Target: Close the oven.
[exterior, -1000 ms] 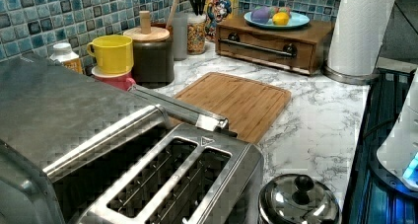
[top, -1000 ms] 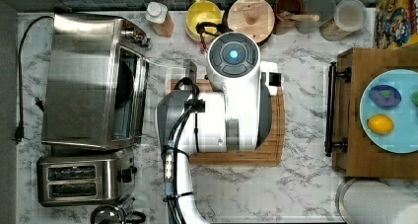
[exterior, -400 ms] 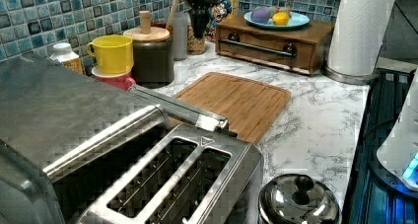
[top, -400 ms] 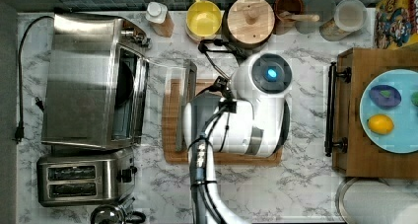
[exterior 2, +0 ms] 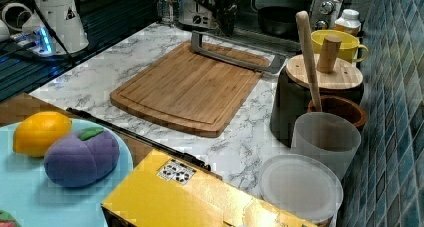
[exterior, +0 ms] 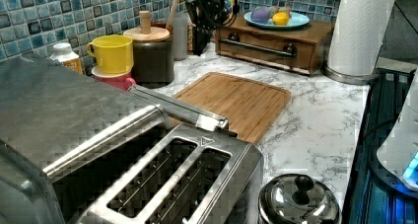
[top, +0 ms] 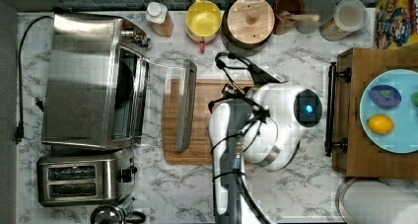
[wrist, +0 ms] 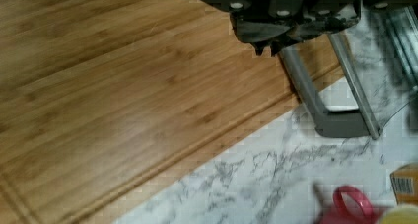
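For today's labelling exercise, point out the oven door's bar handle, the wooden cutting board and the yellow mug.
oven door's bar handle (top: 186, 105), top view, middle of the metal bar.
wooden cutting board (exterior 2: 190, 89), right view, bare centre of its surface.
yellow mug (exterior: 113, 54), left view, its outer side wall.

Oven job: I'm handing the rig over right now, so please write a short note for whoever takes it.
Gripper: above the cutting board's far end, near the canister; essentially shut, holding nothing visible.
Oven: at the top view's left, door fully down, its bar handle lying over the cutting board's edge.
Done: nothing yet; the door is open and untouched.
Left: get under the bar handle and swing the door up until it shuts.
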Tool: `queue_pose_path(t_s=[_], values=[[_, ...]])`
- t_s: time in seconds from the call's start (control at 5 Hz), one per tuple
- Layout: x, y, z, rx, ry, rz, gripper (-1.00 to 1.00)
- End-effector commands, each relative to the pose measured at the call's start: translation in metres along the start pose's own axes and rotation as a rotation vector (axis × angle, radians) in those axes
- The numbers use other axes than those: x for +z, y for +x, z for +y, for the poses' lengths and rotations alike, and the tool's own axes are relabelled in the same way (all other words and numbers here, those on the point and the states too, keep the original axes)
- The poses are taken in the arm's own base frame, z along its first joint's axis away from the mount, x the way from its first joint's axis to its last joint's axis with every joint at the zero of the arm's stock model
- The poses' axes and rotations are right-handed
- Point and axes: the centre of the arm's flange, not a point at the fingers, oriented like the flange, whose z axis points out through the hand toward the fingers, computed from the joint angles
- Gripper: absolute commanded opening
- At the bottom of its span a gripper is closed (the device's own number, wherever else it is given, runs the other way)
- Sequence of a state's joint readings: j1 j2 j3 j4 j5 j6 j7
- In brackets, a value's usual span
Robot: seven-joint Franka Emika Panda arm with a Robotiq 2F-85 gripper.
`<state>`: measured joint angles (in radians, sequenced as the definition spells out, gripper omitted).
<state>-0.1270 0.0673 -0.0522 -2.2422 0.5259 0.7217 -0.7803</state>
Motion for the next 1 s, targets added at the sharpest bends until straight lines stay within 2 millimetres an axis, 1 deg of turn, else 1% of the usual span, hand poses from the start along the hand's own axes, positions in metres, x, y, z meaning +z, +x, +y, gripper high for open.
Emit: queue_pose_path(t_s=[0.2, 0.4, 0.6, 0.8, 1.0], values=[[0.011, 0.001, 0.019, -0.112, 0.22, 0.019, -1.0], [0.038, -0.002, 0.018, -0.179, 0.223, -0.005, -1.0], [0.061, -0.003, 0.008, -0.222, 0.202, -0.056, -1.0], [0.071, -0.006, 0.001, -0.24, 0.217, -0.077, -1.0], [0.074, -0.008, -0.01, -0.252, 0.25, -0.06, -1.0]])
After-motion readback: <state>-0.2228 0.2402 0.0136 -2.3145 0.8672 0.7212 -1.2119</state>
